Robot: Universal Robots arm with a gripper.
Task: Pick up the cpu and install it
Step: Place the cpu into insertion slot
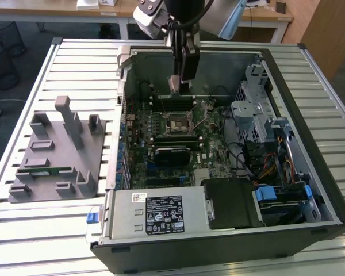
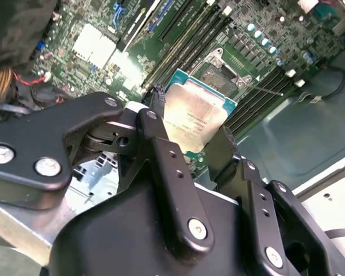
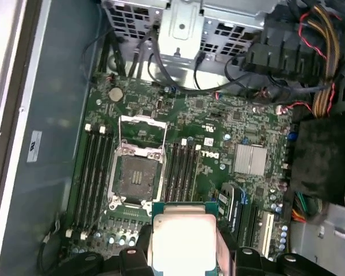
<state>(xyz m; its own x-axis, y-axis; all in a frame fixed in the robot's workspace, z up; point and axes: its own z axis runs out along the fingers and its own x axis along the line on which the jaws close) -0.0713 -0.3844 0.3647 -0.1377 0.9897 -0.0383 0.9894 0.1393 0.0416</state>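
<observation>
My gripper point(image 1: 177, 85) hangs inside the open computer case, shut on the cpu point(image 1: 176, 84), a small flat square chip with a silvery top and a green rim. In the second wrist view the cpu point(image 2: 192, 119) sits clamped between the black fingers point(image 2: 161, 152) of the gripper point(image 2: 192, 138). In the first wrist view the cpu point(image 3: 181, 236) is held above the motherboard, a little off from the open socket point(image 3: 137, 175), whose metal frame is flipped up. In the exterior view the socket point(image 1: 177, 122) lies below and in front of the gripper.
The grey tray point(image 1: 54, 155) with upright posts lies on the slatted table at the exterior view's left, holding a thin green memory stick point(image 1: 43, 171). Inside the case are memory slots point(image 3: 181, 167), a heatsink block point(image 1: 171, 153), cable bundles point(image 3: 322, 63) and the power supply point(image 1: 161, 213).
</observation>
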